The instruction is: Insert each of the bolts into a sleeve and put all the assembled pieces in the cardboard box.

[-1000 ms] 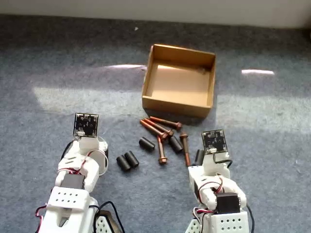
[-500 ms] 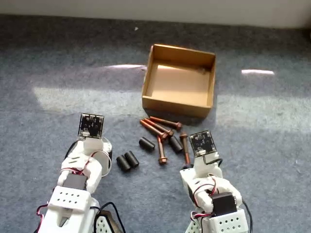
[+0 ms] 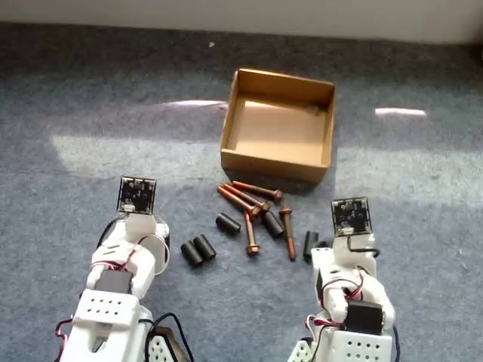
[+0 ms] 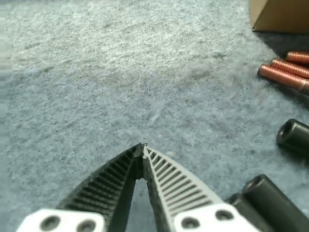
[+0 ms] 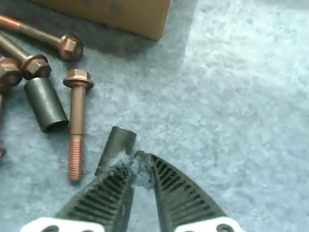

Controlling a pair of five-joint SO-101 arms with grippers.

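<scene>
The left pincer (image 4: 141, 149) is held low over the grey desk (image 4: 96, 72). Its jaws are shut and nothing is gripped. Two sleeves (image 4: 263, 203) are laid side by side just beside it, on the side toward the other arm. One more sleeve (image 4: 293, 137) is seen a bit farther ahead. The ends of three bolts (image 4: 282, 77) are seen past that, and a corner of the box (image 4: 282, 17) is seen well ahead.

The right pincer (image 5: 135, 158) is held low too. Its jaws are shut, or very nearly, and nothing is gripped. A sleeve is laid right at its tips, but it cannot be told if they touch. A bolt (image 5: 77, 125) is laid just beside that sleeve, with its head turned away from the pincer. Another sleeve is laid past the bolt, and more bolt heads are seen ahead. The box wall is seen beyond them.

From above, five bolts and five sleeves are seen loose on the desk, between the two arms and the box.
</scene>
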